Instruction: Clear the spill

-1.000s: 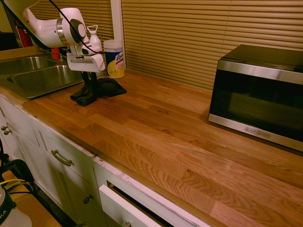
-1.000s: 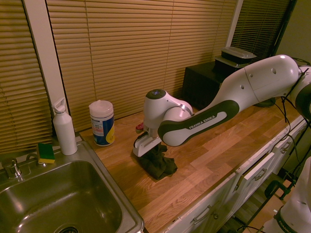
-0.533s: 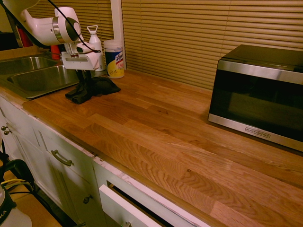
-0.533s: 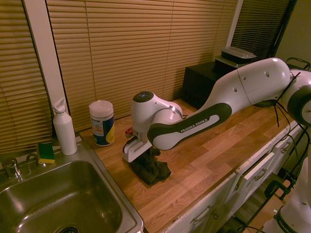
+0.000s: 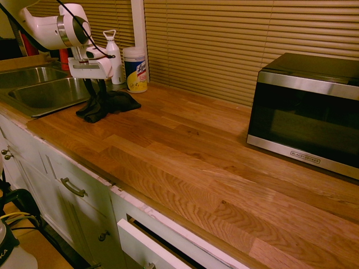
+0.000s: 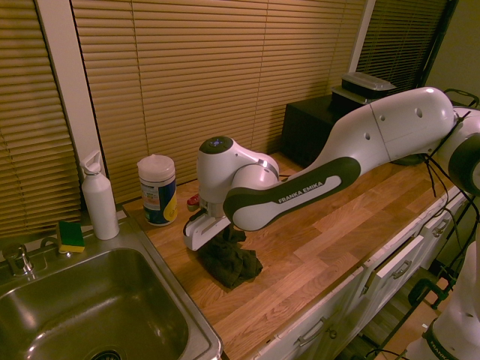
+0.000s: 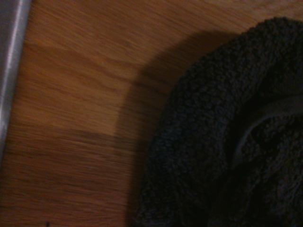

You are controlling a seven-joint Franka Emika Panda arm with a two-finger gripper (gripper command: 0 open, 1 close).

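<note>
White two-finger gripper, its dark fingers parted, directly above the crumpled black cloth rag, which rests on the wooden counter beside the steel sink. No spill is discernible in either exterior view; a tiny dark speck in the wrist view, apart from the rag, may belong to it. The next wipe probably depends on that offset.

Wooden counter, crumpled black cloth, wipes tub, black-and-silver microwave
</note>
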